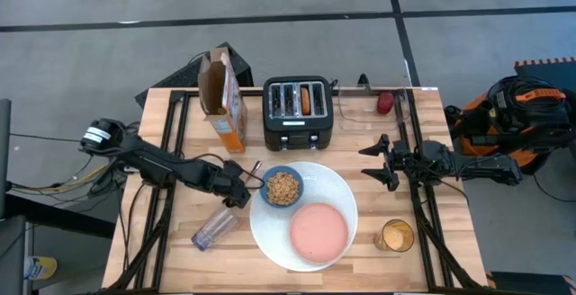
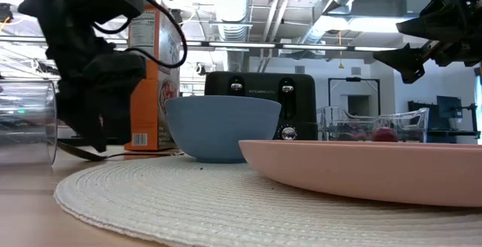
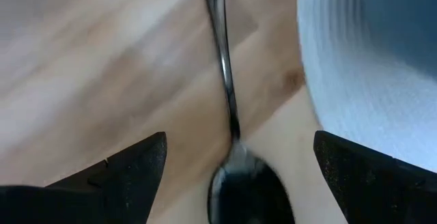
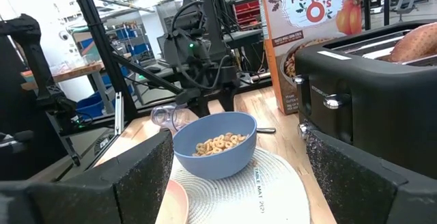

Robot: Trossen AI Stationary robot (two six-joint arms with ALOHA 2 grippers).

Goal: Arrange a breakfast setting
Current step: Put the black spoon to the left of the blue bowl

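My left gripper (image 1: 243, 190) sits low in the middle left of the high view, fingers spread wide over the spoon (image 3: 229, 125). The spoon is thin, shiny metal and lies flat on the table (image 1: 171, 165), just beside the placemat (image 1: 335, 187). My right gripper (image 1: 385, 162) waits spread too, at the right.

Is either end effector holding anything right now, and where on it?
Nothing is held. The left end effector is open astride the metal spoon on the table; the right end effector is open and empty.
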